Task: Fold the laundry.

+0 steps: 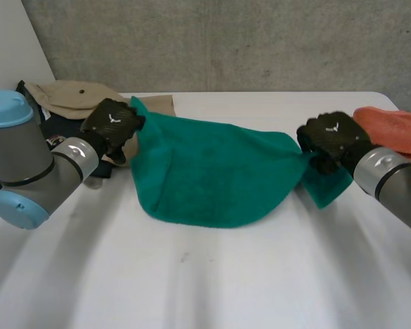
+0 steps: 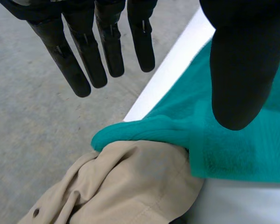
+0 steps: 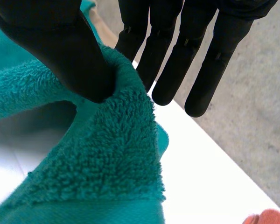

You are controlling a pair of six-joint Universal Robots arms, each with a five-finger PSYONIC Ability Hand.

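Towel: we see the green towel (image 1: 212, 171) held up by the right hand, stretched out above the middle of the white worktop (image 1: 260, 274), reaching from one arm to the other.
Left robot hand: the left robot hand (image 1: 113, 123) hangs over the towel's far left corner. In its wrist view we find its fingers (image 2: 84, 70) straight and spread, well apart from the thumb, with nothing between them.
Right robot hand: the right robot hand (image 1: 332, 137) is at the towel's right corner. There we see a raised ridge of the pile pinched between its thumb (image 3: 65, 51) and its straight fingers (image 3: 172, 70), and a flap of towel hangs below it.
Towel's left corner: it lies bunched on a beige garment (image 1: 68, 96), beneath the left fingertips.
Beige garment: we place it at the worktop's far left edge.
Orange cloth: an orange cloth (image 1: 394, 127) lies on the worktop's far right, near the right robot hand.
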